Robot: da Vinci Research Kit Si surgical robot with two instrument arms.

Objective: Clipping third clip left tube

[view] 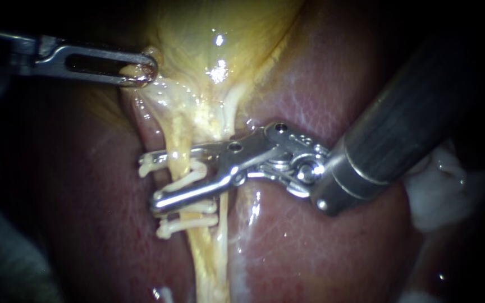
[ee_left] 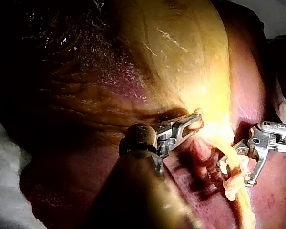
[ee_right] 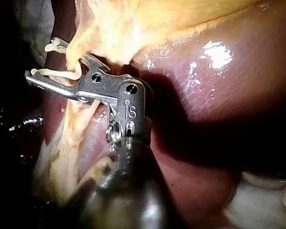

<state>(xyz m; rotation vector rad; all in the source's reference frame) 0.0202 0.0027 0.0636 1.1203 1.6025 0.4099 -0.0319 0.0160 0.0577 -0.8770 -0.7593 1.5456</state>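
Note:
A yellow tube point(view: 177, 145) runs down from the gallbladder point(view: 209, 39) across the liver point(view: 310, 247). My right instrument point(view: 148, 180) comes in from the right; its jaws straddle this tube and hold a white clip point(view: 189, 175) between them, the clip's legs on either side of the tube. Two white clips point(view: 189, 221) sit on the tube just below the jaws. The right wrist view shows the same clip point(ee_right: 62, 74) in the jaws point(ee_right: 43, 59). My left instrument point(view: 141, 72) is shut on the gallbladder's yellow lower edge and holds it up, also seen in the left wrist view point(ee_left: 190, 125).
A thinner pale strand point(view: 224, 213) runs just right of the clipped tube. White gauze point(view: 444, 191) lies at the right, behind my right instrument's shaft point(view: 399, 118). White cloth point(ee_left: 5, 191) lies beside the liver in the left wrist view.

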